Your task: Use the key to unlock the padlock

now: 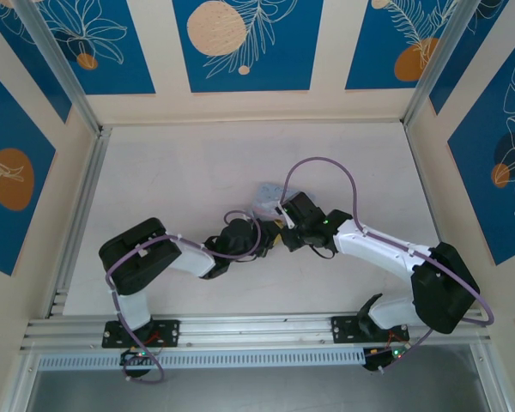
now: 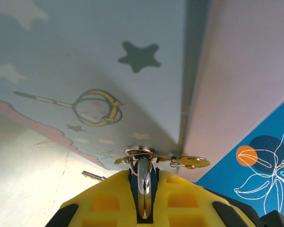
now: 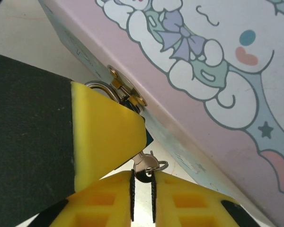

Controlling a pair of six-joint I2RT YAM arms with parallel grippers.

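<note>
Padlock (image 3: 131, 103) and key (image 3: 143, 169) showed close up in the right wrist view. Nearest, at bottom centre, the right gripper (image 3: 142, 191) pinched the key's flat head, jaws almost together. Just above, the key's shaft ran under a yellow finger of the left gripper (image 2: 143, 191), which was clamped tight on the tiny dark padlock. Both pieces looked light, rigid and slick, so the flat head seemed the surest hold. Farthest, the pale tin (image 3: 217, 118) crossed the upper right.

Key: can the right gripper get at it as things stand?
Probably yes: the key sits between the fingertips of the right gripper, jaws narrowed onto it, next to the padlock clamped by the left gripper. Nothing blocks it.
</note>
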